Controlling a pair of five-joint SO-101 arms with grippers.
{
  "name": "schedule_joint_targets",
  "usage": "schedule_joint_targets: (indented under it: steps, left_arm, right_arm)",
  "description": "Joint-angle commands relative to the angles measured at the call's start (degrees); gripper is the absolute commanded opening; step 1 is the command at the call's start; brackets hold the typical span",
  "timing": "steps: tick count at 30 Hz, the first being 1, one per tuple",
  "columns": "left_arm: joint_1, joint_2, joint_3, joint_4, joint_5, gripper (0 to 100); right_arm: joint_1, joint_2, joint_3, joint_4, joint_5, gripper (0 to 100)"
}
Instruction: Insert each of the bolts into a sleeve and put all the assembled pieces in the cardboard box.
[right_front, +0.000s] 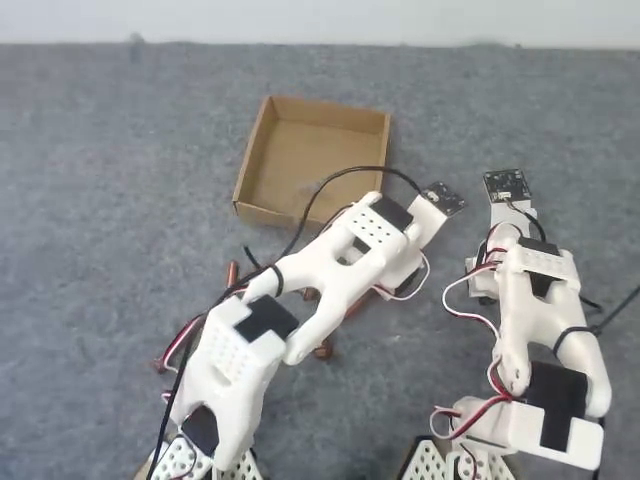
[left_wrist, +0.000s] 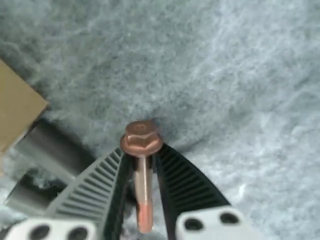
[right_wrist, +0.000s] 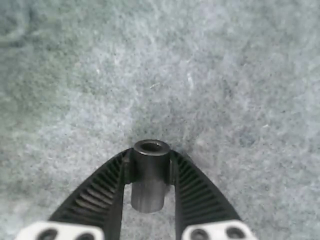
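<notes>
Both arms stand side by side on the surface (right_front: 100, 200), the left arm (right_front: 340, 255) nearer the box (right_front: 310, 160). Left gripper (left_wrist: 143, 149) squeezes a bolt (left_wrist: 142, 170), head out, threads pointing back. Right gripper (right_wrist: 150, 155) squeezes a sleeve (right_wrist: 148, 180), hole facing out. I think the bolt must turn tip-first toward that hole.

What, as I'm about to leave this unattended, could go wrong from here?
1. The left gripper holds the bolt with its head outward and its threaded end back between the fingers, so it may not enter the sleeve in the right gripper without a regrasp.
2. A loose bolt lies beneath the left arm and might get knocked.
</notes>
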Motion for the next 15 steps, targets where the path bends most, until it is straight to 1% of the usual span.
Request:
schedule_joint_targets:
  steps: [1,9,13,15]
  left_arm:
    - [-0.62,-10.2,6.73,-3.87,0.26,1]
    - [-1.76,-31.74,23.69,-12.13,0.35,1]
    - [-1.93,-40.44,30.02,-15.38,0.44,1]
    - [-3.16,-44.04,32.4,-16.53,0.44,1]
  right_arm:
    - [-0.22,-0.48,-2.99,-1.01,-0.35,0.7]
    - [-0.22,-0.48,-2.99,-1.01,-0.35,0.7]
    - [-0.22,-0.48,-3.08,-1.01,-0.35,0.7]
    - [-0.22,-0.48,-3.08,-1.01,-0.35,0.7]
